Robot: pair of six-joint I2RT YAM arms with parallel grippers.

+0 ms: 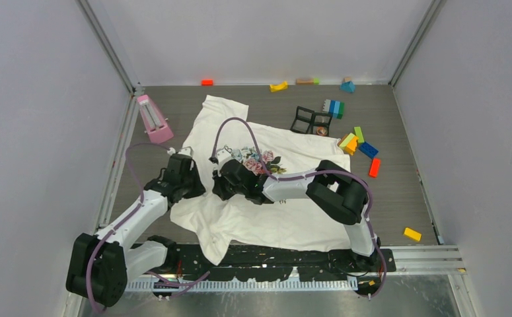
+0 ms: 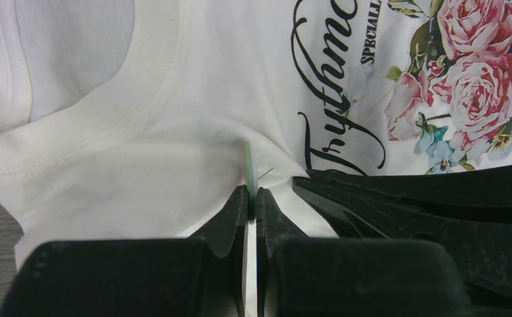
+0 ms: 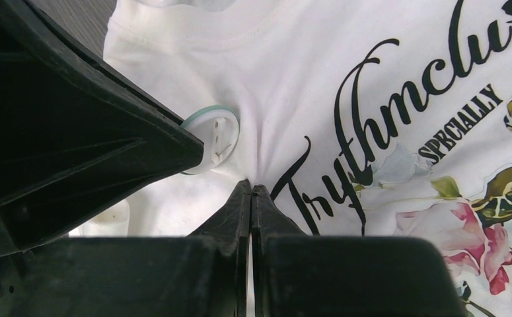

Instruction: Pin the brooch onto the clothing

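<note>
The clothing [image 1: 299,218], a white T-shirt with a rose print [image 2: 477,86] and dark cursive lettering [image 3: 385,99], lies spread on the table. The brooch [image 3: 212,135] is a round white disc with a pale green rim, its pin side showing. In the left wrist view the brooch [image 2: 249,173] is edge-on, standing on the cloth below the neckline. My left gripper [image 2: 252,193] is shut on the disc. My right gripper [image 3: 251,187] is shut just beside it, pinching a puckered fold of the shirt. From above, the left gripper [image 1: 199,179] and right gripper [image 1: 219,185] meet over the chest.
A pink object [image 1: 154,119] lies at the back left beside the shirt. Black square frames [image 1: 311,121] and a stack of bricks [image 1: 333,107] sit behind the shirt. Loose toy bricks [image 1: 362,145] lie to the right, a yellow brick [image 1: 411,234] lies near the front rail, and others [image 1: 279,86] line the back wall.
</note>
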